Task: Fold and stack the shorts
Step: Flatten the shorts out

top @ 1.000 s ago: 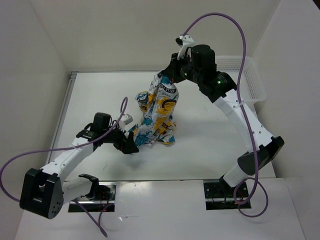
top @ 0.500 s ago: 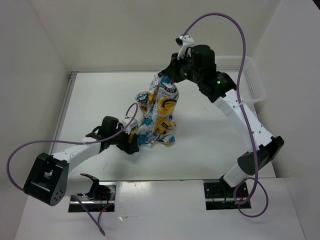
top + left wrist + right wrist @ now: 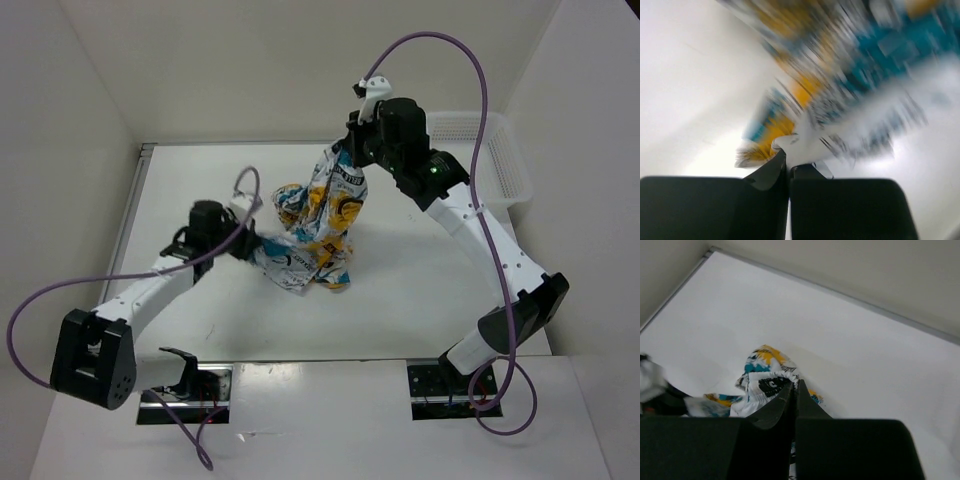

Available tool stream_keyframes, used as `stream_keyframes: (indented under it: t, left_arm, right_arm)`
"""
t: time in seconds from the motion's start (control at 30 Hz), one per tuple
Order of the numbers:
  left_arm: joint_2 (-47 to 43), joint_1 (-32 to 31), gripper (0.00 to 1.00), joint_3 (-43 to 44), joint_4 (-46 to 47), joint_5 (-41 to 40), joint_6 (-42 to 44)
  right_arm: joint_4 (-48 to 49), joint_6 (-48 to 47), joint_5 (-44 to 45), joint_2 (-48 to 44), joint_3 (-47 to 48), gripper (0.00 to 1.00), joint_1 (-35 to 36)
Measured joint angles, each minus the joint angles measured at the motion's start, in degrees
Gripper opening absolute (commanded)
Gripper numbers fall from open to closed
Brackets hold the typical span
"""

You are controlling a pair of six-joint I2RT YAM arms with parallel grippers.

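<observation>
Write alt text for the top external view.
The right pincer holds the patterned shorts up by one end above the white table, while the left pincer grips their lower edge near the surface. A white mesh basket sits at the far right.

White arms, black fingers, purple cables.

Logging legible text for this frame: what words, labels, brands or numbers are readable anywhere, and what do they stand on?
One word can be read as text.
shorts: dark lettering is printed across the cloth. It reads "BELLE" in the top view, but is too small in the right wrist view, and too blurred in the left wrist view.
basket: no text visible.
</observation>
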Motion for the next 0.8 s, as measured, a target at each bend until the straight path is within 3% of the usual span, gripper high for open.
stream_keyframes:
  t: [0.23, 0.4, 0.5, 0.67, 0.73, 0.77, 0.8]
  left_arm:
    - [-1.3, 18.3, 0.0, 26.2, 4.2, -5.6, 0.0]
    - [-7.3, 22.7, 0.0, 35.5, 5.8, -6.1, 0.0]
    - [-11.8, 22.4, 0.0, 36.1, 3.5, -4.4, 0.0]
    - [-20.0, 22.3, 0.02, 29.7, -7.0, -0.6, 0.1]
    - [-23.9, 22.0, 0.24, 25.0, -12.8, 1.2, 0.2]
    - [-26.2, 21.9, 0.49, 23.0, -16.9, 2.0, 0.3]
    - [-28.5, 21.9, 0.67, 21.2, -21.0, 2.9, 0.5]
  right_arm:
    - [4.5, -5.6, 13.6, 3.0, 7.0, 0.0, -0.5]
    - [9.6, -8.8, 16.1, 3.1, 11.3, 0.0, -1.6]
    - [12.3, -10.8, 14.6, -1.1, 5.2, 0.0, -1.9]
    - [12.9, -17.2, 8.2, -11.8, -16.0, 0.02, -2.1]
    - [11.1, -20.7, 4.8, -14.8, -23.6, 0.16, -2.2]
    - [9.2, -22.9, 3.6, -16.1, -27.0, 0.46, -2.4]
    - [6.3, -24.8, 2.2, -17.2, -30.1, 0.68, -2.7]
